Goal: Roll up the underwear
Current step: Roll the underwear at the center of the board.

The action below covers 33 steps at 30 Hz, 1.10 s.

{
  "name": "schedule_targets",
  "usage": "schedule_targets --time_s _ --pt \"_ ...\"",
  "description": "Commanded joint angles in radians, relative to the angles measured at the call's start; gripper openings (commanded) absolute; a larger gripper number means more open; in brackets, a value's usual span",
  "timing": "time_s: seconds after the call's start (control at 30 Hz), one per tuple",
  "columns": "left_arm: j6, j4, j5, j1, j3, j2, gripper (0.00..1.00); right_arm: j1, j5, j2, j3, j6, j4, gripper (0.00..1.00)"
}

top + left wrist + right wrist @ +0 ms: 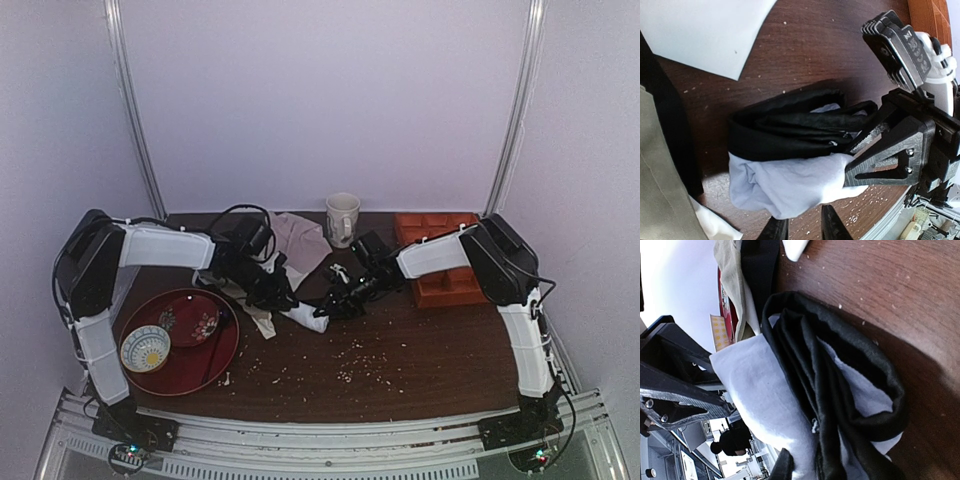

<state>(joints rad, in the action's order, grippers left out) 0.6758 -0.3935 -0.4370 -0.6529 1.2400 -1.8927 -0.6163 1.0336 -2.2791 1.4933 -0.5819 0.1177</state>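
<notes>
The underwear point(312, 318) lies as a rolled bundle of white cloth and black hems at the middle of the table, between my two grippers. In the left wrist view the underwear point(790, 185) fills the centre. My left gripper point(802, 227) stands open just short of its white edge, with bare wood between the fingertips. My right gripper point(856, 150) is clamped on the bundle's right end. In the right wrist view the underwear point(770, 400) runs down into the jaws, and only one finger point(784, 467) shows. From above, the left gripper point(280, 297) and right gripper point(340, 300) face each other closely.
A red tray point(225, 345) at the front left holds a patterned bowl point(146, 348) and a small red dish point(195, 320). A mug point(341, 218) and a pale pinkish cloth point(300, 240) sit at the back. An orange moulded tray point(440, 262) is at the right. An olive-beige garment point(660, 190) lies beside the bundle. Crumbs point(360, 362) dot the wood.
</notes>
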Motion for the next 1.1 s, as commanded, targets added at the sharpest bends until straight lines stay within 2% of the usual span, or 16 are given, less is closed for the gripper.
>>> schedule_targets --time_s 0.0,0.2,0.43,0.83,1.07 --pt "0.007 0.027 0.009 -0.017 0.036 -0.011 0.31 0.006 -0.163 -0.076 0.001 0.014 0.157 0.00" --pt "-0.007 0.018 0.011 -0.047 0.043 0.036 0.30 0.005 -0.180 -0.074 0.032 0.045 0.211 0.00" --pt "0.000 0.021 0.027 -0.055 0.065 -0.033 0.30 0.003 -0.197 -0.076 0.080 0.075 0.264 0.00" --pt "0.026 -0.084 0.174 -0.055 0.083 -0.059 0.31 -0.012 -0.202 -0.081 0.140 0.120 0.311 0.00" --pt "0.027 -0.105 0.241 -0.054 0.034 0.055 0.30 -0.016 -0.214 -0.106 0.186 0.134 0.349 0.00"
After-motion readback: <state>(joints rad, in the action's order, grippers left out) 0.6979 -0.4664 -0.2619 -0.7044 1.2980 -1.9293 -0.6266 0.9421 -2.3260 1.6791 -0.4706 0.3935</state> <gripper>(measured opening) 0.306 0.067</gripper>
